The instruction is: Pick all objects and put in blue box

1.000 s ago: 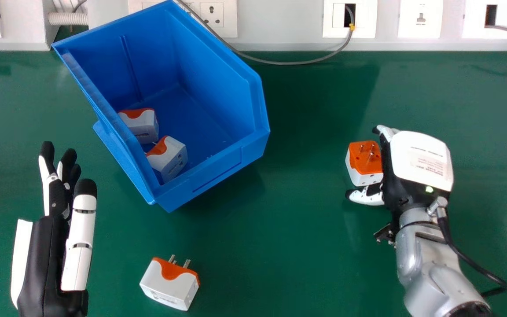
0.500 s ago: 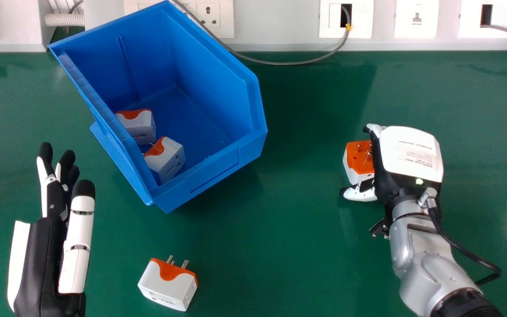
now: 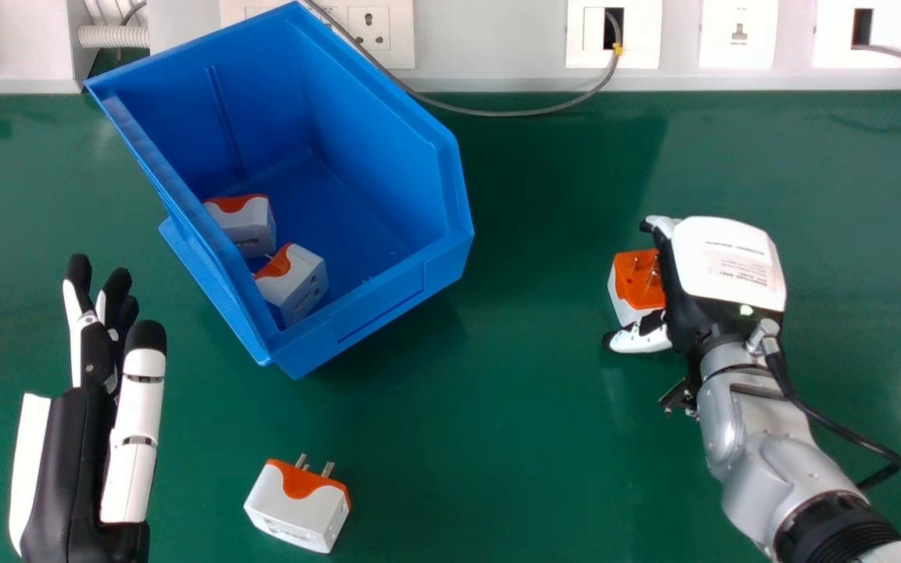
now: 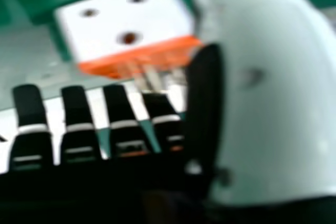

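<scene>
Two white and orange plugs [image 3: 243, 224] [image 3: 294, 285] sit in our big blue box [image 3: 388, 102], on its floor by the left wall. The box looks like hard, smooth plastic, with slanted sides, a thick rim and a thin ridge inside. It stands crooked on the shiny green table [image 3: 497, 438].

One more plug [image 3: 298, 504] lies on the table, nearer to us than the box. It is a chunky block with a wavy orange edge, and its metal pins point away from us.

Our right hand [image 3: 724, 266] is at the last plug [image 3: 638, 281], well to the right of the box. That plug has metal pins on its orange side and round holes in a flat white side. It is between our thumb and fingers, which are apart. We can't tell how firmly they touch it.

Our left hand [image 3: 67, 453] is left of the near plug, its fingers straight and its thumb apart from them.
</scene>
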Controlling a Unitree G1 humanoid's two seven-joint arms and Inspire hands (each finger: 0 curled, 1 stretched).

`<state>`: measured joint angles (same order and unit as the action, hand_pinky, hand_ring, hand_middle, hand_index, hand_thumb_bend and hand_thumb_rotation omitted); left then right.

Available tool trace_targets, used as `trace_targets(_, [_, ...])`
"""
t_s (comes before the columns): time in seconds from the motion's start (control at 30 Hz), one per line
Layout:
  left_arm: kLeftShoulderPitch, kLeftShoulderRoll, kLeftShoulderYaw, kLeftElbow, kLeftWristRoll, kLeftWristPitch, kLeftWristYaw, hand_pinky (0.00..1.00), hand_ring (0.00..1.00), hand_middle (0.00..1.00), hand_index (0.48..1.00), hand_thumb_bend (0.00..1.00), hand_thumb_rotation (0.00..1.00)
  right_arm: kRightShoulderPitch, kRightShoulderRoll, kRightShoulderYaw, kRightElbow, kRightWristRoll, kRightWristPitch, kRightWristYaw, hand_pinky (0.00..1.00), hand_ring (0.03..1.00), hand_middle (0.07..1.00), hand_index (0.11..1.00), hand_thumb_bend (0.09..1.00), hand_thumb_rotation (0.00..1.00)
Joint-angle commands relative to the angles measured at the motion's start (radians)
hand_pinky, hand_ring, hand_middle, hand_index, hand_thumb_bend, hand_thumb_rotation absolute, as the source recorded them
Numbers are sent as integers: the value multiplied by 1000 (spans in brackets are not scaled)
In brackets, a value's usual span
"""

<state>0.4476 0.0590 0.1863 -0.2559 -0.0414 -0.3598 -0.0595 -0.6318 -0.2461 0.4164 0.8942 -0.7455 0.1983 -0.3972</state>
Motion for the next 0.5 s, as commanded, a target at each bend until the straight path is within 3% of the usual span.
trace_targets(0.0, [10, 12, 12, -39, -5, 0, -1, 1000, 1000, 1000, 1000, 310, 933, -28, -1, -19, 38, 26, -2, 2, 571, 665, 731, 732, 491, 42])
trace_targets(0.03, [11, 12, 13, -45, -6, 3, -1, 1000, 1000, 1000, 1000, 315, 932, -34, 0, -22, 53, 35, -11, 1, 496, 588, 667, 615, 493, 80])
trace_targets(0.1, [14, 9, 14, -57, -9, 11, -1, 1000, 1000, 1000, 1000, 310, 923, -44, -5, -23, 73, 51, -34, 1, 375, 476, 577, 570, 494, 26])
trace_targets(0.3, [16, 5, 14, -83, -11, 38, -1, 1000, 1000, 1000, 1000, 304, 910, -53, -21, -13, 88, 59, -74, -2, 297, 450, 562, 525, 486, 0])
trace_targets(0.47, [11, 7, 15, -83, -1, 41, 1, 1000, 1000, 1000, 1000, 306, 909, -63, -17, -10, 101, 68, -73, 10, 292, 444, 557, 534, 485, 0])
